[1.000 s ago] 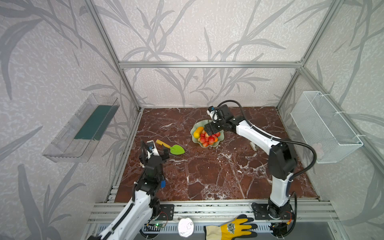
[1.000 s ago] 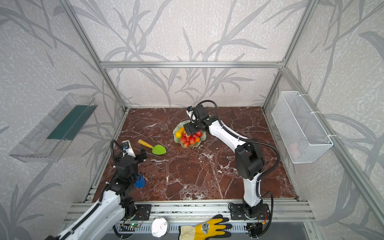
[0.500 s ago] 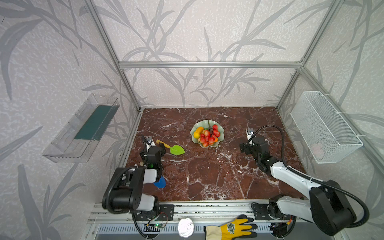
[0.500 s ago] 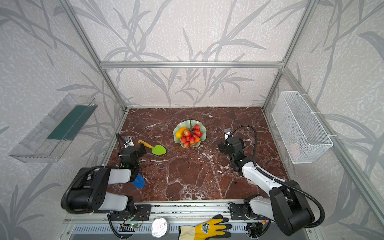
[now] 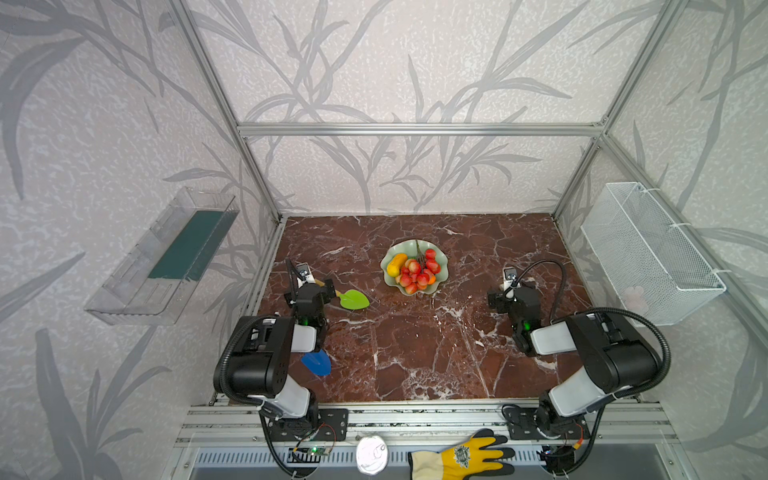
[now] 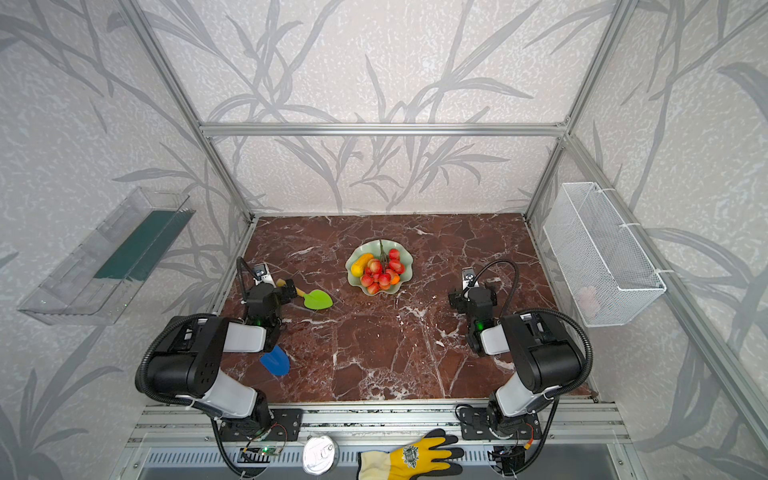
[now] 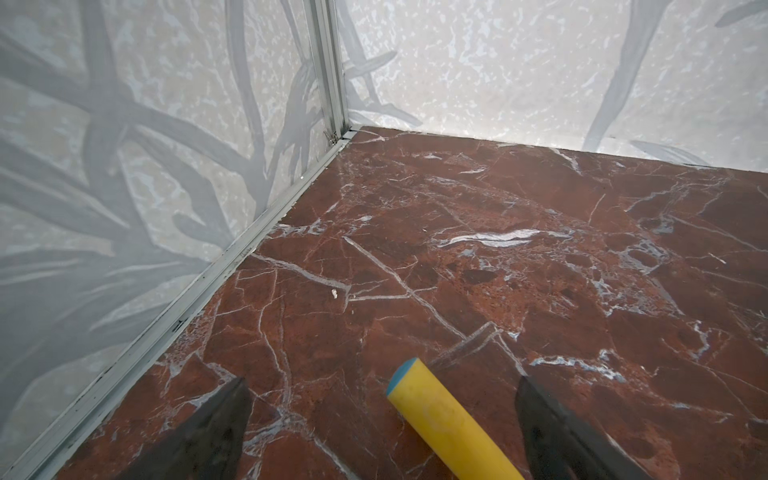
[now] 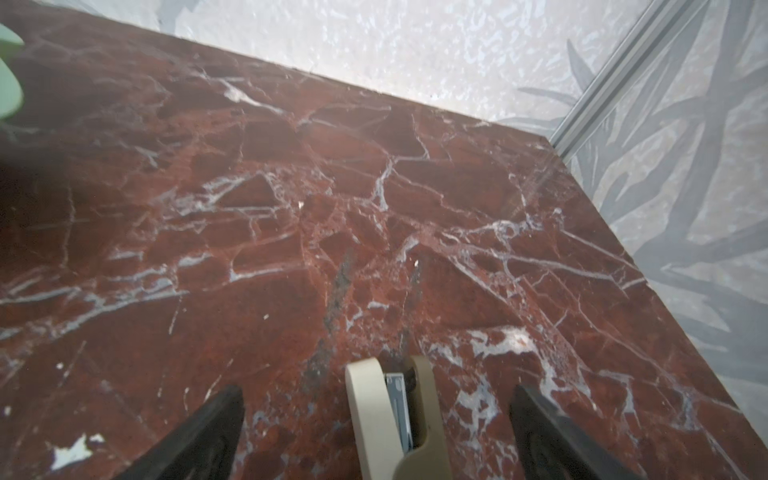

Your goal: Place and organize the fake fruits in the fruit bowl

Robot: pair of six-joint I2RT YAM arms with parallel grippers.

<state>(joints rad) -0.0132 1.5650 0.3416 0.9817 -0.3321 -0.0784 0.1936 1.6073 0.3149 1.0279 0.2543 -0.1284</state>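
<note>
Low at the near left of the marble table (image 7: 457,249), the left gripper (image 7: 380,399) hangs with its black fingers (image 7: 224,419) spread as wide as they go, holding nothing; the yellow handle (image 7: 449,428) of the green shovel (image 5: 354,299) lies between them, untouched. Across the way the right gripper (image 8: 376,411) is just as wide and just as empty, a beige stapler-like tool (image 8: 390,419) lying between its tips. Farther out, mid-table and well apart from both arms, the fruit bowl (image 5: 405,248) holds the fake fruits (image 5: 415,274) heaped together, a yellow-orange oblong (image 5: 395,264) beside the bunch of red berries (image 5: 422,270). No fruit that I can see lies loose, so the job looks finished. For any tidying, they look light, hard and slick: I'd pinch the oblong across its middle and lift the bunch by its dark stem (image 5: 418,249).
</note>
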